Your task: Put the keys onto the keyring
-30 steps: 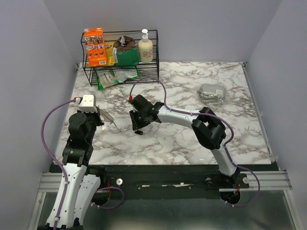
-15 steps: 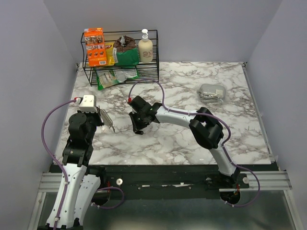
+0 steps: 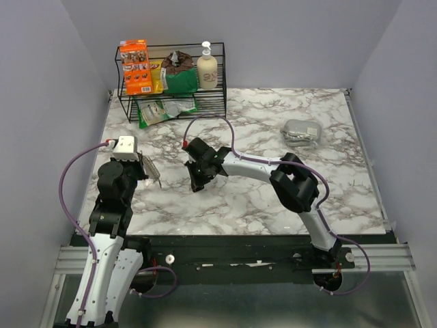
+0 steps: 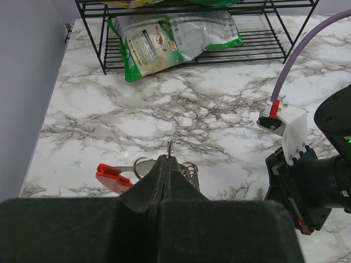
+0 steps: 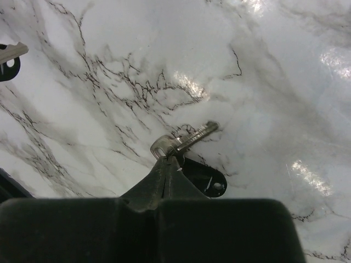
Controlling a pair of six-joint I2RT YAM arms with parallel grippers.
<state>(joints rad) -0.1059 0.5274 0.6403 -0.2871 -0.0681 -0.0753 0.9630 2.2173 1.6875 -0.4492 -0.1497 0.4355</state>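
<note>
The white, gray-veined marble table (image 3: 273, 205) carries a black wire rack (image 3: 208, 101) in its far left corner, a gray pouch (image 3: 302, 130) well apart toward the far right, and the keys (image 5: 186, 139), one silver beside a black piece, left of centre.

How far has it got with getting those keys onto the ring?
Barely begun. Done: the left jaws are shut on the keyring, no key showing on it. In hand: the right jaws are shut on the head of a silver key. Left: carrying it over and threading it on, then the black-headed key beside it.
</note>
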